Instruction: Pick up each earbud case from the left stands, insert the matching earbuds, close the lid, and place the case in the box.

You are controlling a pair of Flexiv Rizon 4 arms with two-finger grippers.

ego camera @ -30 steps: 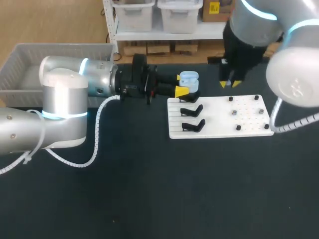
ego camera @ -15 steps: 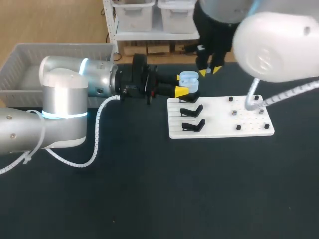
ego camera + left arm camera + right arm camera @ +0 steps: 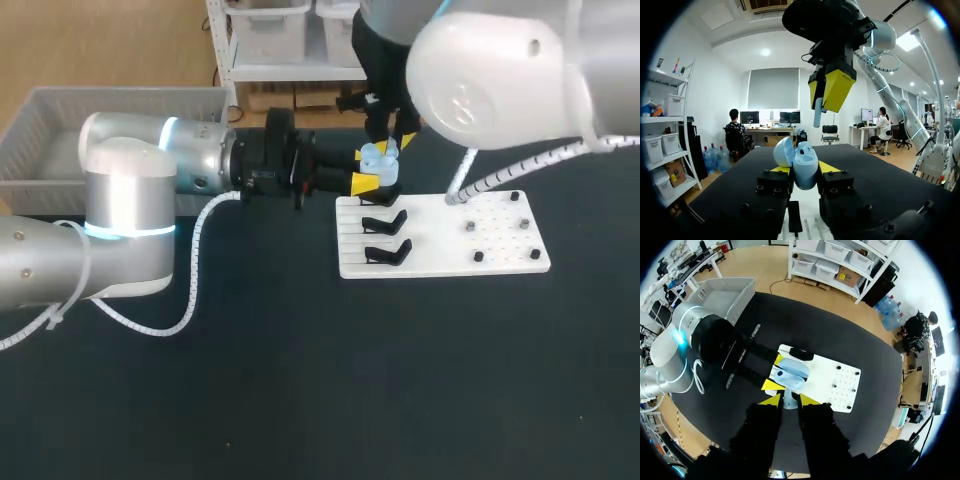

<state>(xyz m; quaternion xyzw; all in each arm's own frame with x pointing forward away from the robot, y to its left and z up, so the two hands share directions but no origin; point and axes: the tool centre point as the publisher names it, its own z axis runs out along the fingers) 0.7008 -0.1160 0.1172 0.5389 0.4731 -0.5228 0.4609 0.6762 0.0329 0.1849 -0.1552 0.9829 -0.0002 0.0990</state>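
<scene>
Left hand (image 3: 372, 170) is clamped on the pale blue earbud case (image 3: 802, 167), its arm stretched level over the black table (image 3: 300, 380) at the far corner of the white stand board (image 3: 440, 250). The case has its lid swung open and its mouth facing up. Right hand (image 3: 832, 90) hangs straight above it, tips down, pinching an earbud (image 3: 817, 112) whose stem points vertically at the case.
</scene>
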